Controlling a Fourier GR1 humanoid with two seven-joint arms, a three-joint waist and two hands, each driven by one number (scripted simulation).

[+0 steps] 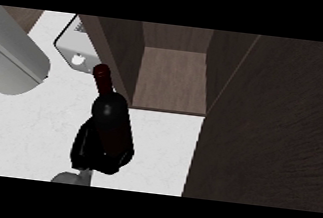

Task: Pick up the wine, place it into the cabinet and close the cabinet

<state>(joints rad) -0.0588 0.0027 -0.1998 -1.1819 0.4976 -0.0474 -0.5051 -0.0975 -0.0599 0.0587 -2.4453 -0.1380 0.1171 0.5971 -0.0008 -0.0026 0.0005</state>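
Holding the wine bottle [110,113] at mid-view, one black hand [89,153] curls round the bottle's lower body, fingers wrapped and partly hidden behind the dark glass. The forearm enters from the lower edge left of centre; which hand this is I cannot say for certain from the one view, though its position reads as the left. No second hand shows. Bottle is lifted off the white tabletop [28,131], tilted, neck and reddish cap pointing up-view toward the cabinet [169,81]. Cabinet stands open: brown wooden interior visible, shelf floor bare where it shows. The cabinet door [281,129] fills the right side of the view, swung outward, dark wood grain. Bottle neck sits just beside the cabinet's left wall, near the opening but not inside it. A pale grey rounded object [10,61] lies at upper left, and a white device with a small logo [75,46] rests behind the bottle neck. Progress, as judged: pick-up looks done, bottle in hand. Left to do: carry it rightward into the opening, set it on the shelf, release, then swing the door shut.
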